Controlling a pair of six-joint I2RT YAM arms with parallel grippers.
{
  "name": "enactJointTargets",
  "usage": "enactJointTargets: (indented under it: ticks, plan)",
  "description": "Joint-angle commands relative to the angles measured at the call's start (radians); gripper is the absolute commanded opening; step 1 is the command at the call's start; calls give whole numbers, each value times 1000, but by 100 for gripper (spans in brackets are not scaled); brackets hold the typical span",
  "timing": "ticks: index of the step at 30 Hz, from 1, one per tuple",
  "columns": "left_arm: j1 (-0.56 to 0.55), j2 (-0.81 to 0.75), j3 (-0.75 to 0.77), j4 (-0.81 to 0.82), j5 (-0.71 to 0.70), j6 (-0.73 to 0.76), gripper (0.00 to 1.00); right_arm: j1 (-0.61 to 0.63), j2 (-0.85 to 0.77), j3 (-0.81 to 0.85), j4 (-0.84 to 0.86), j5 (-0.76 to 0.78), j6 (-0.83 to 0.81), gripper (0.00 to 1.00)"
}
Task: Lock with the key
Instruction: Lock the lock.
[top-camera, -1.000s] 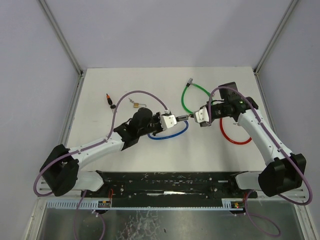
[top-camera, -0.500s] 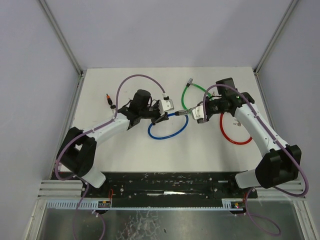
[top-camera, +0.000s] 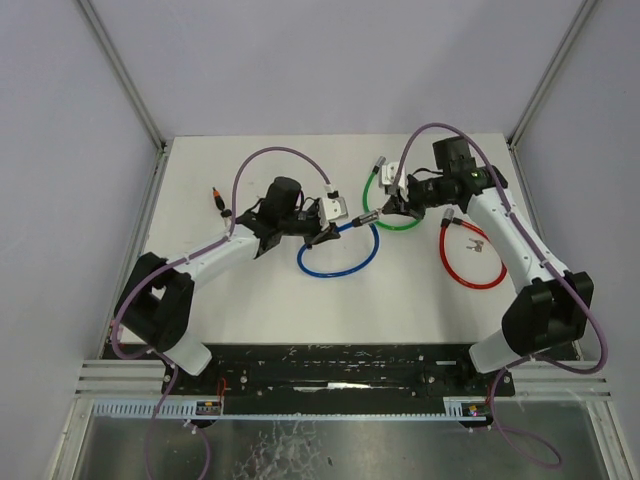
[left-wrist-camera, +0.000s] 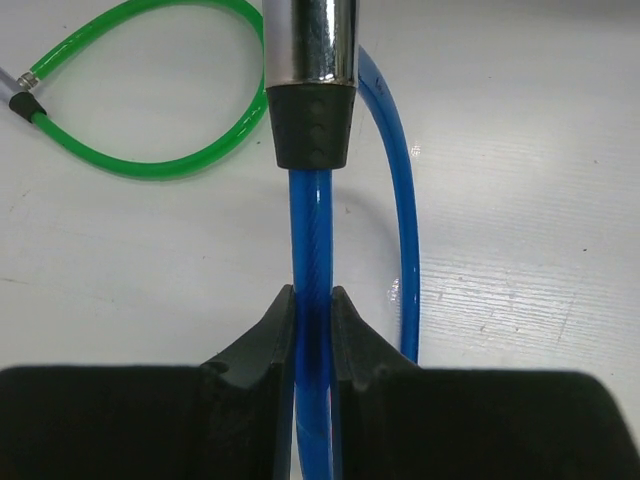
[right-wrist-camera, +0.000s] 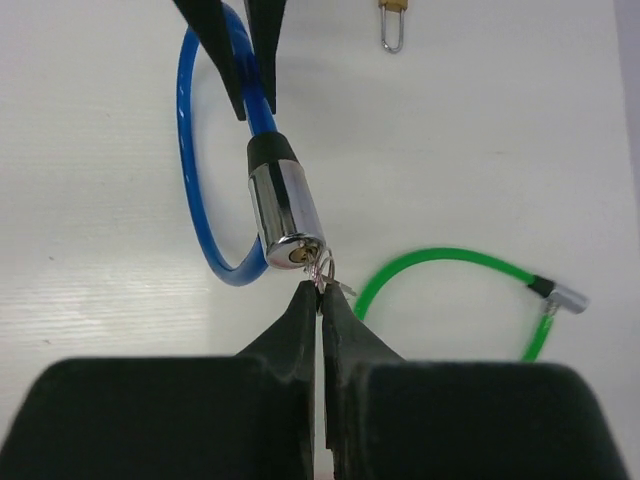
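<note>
Blue cable lock is clamped in the left gripper, with its chrome cylinder just ahead of the fingertips. The right gripper is pressed together on a small key, held just at the cylinder's keyhole face, straight ahead of its tips. I cannot tell if the key is inside.

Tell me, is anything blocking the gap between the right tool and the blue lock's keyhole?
Nothing visible does. The right tool, shut on a small metal piece, sits right beside the keyhole of the blue cable lock, which the left tool holds.
</note>
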Motion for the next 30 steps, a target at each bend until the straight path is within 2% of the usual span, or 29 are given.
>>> enactJointTargets:
  ticks: [1,3,4,6,8,11,12,15,21,24,25,28,30]
  plan:
    - [-2,-20,-35,-121,13,-42,0,-36,54,122,20,-26,407,0]
    - [-5,-35,-43,-112,11,-41,0,-35,83,149,-41,-78,485,0]
    - [-6,-39,-42,-112,14,-40,0,-31,90,162,-85,-94,461,0]
    - [1,-33,-36,-118,30,-35,0,-18,73,158,-181,-111,260,0]
    - [19,-15,-18,-131,71,-39,0,-11,-7,77,-217,-107,-40,0]
    - [37,35,42,-189,134,-29,0,-9,-169,-116,-154,-107,-407,0]
    - [37,53,65,-215,157,-23,0,-7,-219,-177,-83,-112,-443,0]
    - [47,114,137,-314,212,14,0,12,-213,-142,-28,-83,-345,0]
    - [60,140,161,-336,198,20,0,-12,-51,81,-6,-1,271,0]
    - [60,104,116,-290,183,7,0,-48,27,160,-51,-13,457,0]
    - [61,95,105,-278,183,6,0,-50,51,183,-89,-22,472,0]
    - [60,90,97,-264,181,6,0,-46,73,202,-226,-73,301,0]
    - [60,93,100,-264,182,6,0,-37,17,133,-308,-94,-2,0]
